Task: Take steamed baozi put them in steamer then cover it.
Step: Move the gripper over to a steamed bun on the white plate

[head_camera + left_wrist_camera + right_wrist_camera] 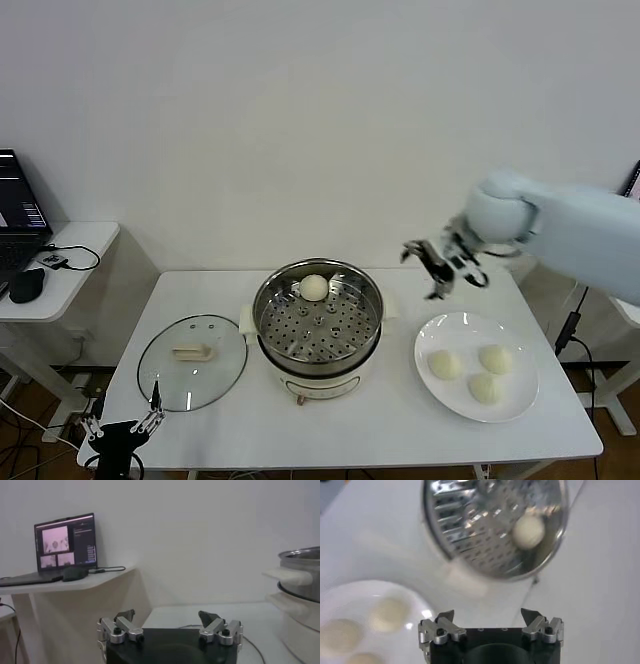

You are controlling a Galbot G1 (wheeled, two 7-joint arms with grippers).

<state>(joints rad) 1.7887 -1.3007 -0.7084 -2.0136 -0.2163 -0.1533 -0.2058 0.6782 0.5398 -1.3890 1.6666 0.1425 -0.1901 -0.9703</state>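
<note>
You face a plain white wall [300, 120] with a white desk [340, 420] set against it, and a smaller white side table [70, 245] off to your left carrying an open laptop [18, 215] and a dark mouse [25, 285]; its screen text is too small to read. At the desk's centre stands the steamer [318, 318], one baozi [314, 288] on its perforated tray near the far rim. To its right, a white plate [520, 400] holds three more buns. To its left the cover [192, 362] lies flat on the desk. Your right pincer [445, 268] hangs above the desk between steamer and plate, jaws spread, empty. Your left pincer [125, 428] sits low at the desk's near left corner, jaws also apart, empty.
</note>
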